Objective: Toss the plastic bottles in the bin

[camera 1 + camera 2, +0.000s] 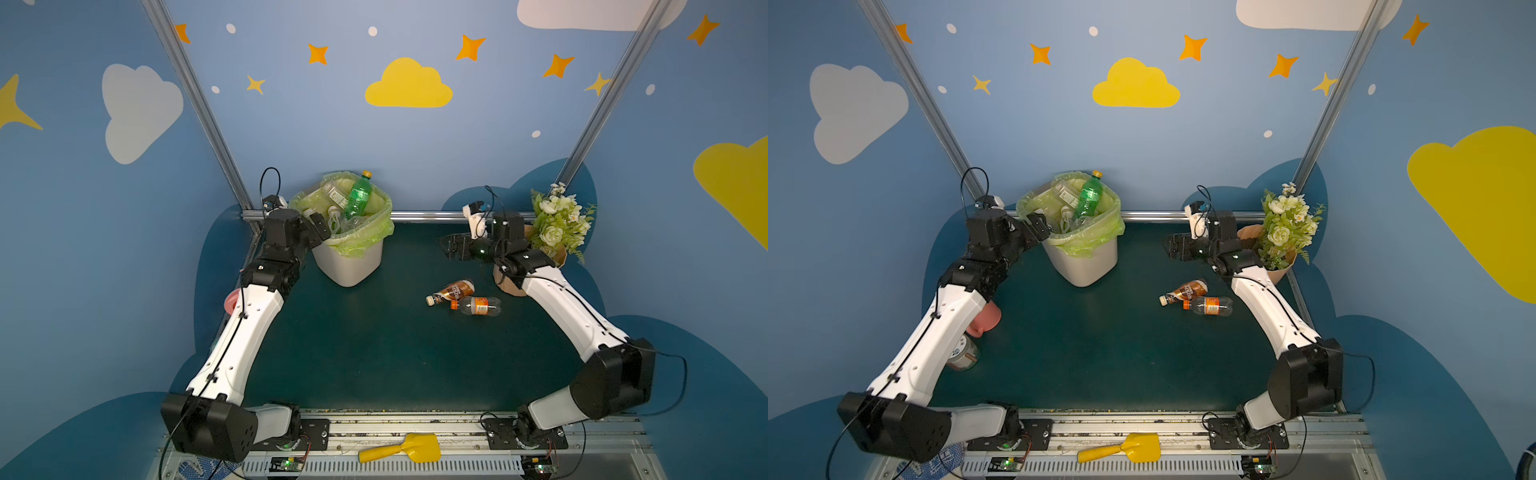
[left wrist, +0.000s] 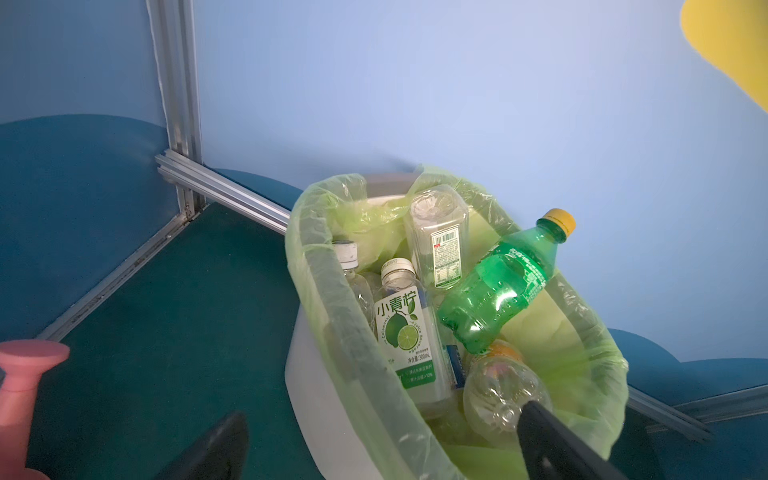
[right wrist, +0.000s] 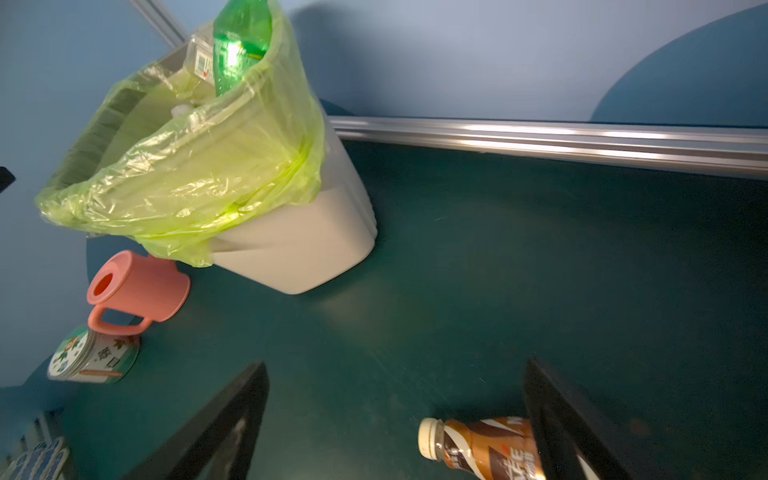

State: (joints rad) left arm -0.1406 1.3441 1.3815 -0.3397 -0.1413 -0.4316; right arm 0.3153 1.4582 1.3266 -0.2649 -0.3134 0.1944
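Both my pairs of fingers stand apart and hold nothing; two bottles lie on the worktop (image 1: 374,353), the others are in the bin (image 1: 349,266).

My left fingers (image 2: 552,440) straddle the bin's near rim, one outside over the worktop and one above the opening, just beside a crumpled clear bottle (image 2: 498,382). In the yellow-green bag (image 2: 590,374) a green bottle (image 2: 494,291) leans with its yellow cap above the rim, next to a lime-label bottle (image 2: 405,332). My right fingers (image 3: 557,415) hover spread above the worktop, well apart from the bin. A brown bottle (image 3: 478,449) lies on its side below them, its cream cap showing in the gap and its body partly hidden behind one finger. In both top views a clear bottle with an orange cap (image 1: 478,305) lies just beside it.
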